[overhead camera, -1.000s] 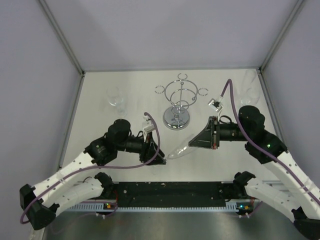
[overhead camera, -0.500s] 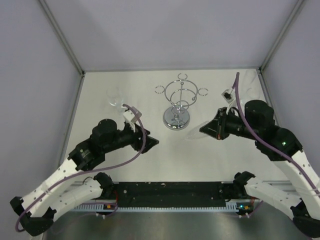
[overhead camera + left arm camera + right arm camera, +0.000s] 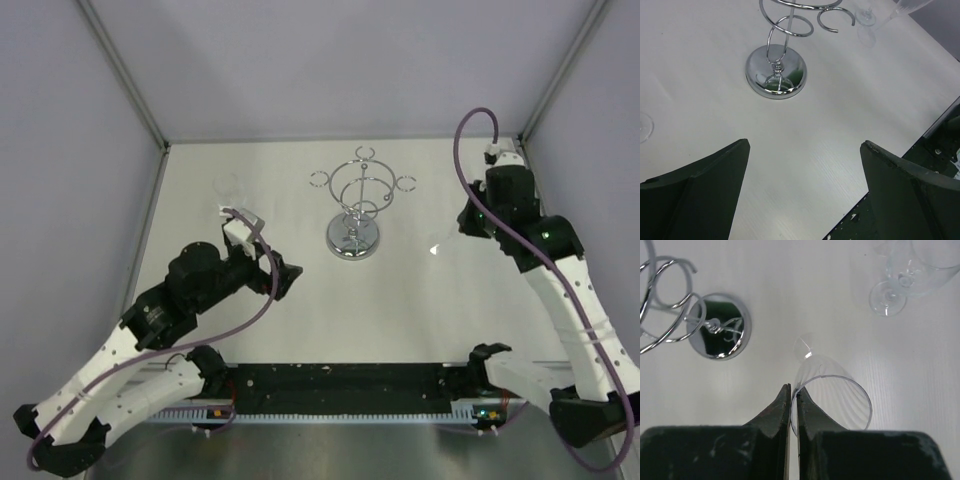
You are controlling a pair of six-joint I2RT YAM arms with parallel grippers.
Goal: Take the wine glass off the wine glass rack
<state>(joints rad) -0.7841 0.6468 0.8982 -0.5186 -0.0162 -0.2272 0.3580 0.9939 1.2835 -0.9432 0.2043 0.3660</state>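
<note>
While my right fingers (image 3: 775, 410) pinched the glass (image 3: 836, 386) by its rim toward the surface's (image 3: 400, 320) right edge, off the rack (image 3: 353, 238), my left fingers (image 3: 715, 170) hung wide; so thin a grip could let it slip.

White matte tabletop (image 3: 400, 300), faint wood grain visible in the wrist views. Enclosed on three sides by pale lavender-grey wall panels (image 3: 330, 60), joined at the corners by slanted aluminium frame struts (image 3: 125, 75). Black rail (image 3: 350, 380) runs along the near table edge.

Clear stemmed glass (image 3: 226, 188) stands upright at left rear, faint against the white. Second clear stemmed glass (image 3: 886, 299) stands at right, round foot on the table; another glass overlaps behind it, count uncertain.
</note>
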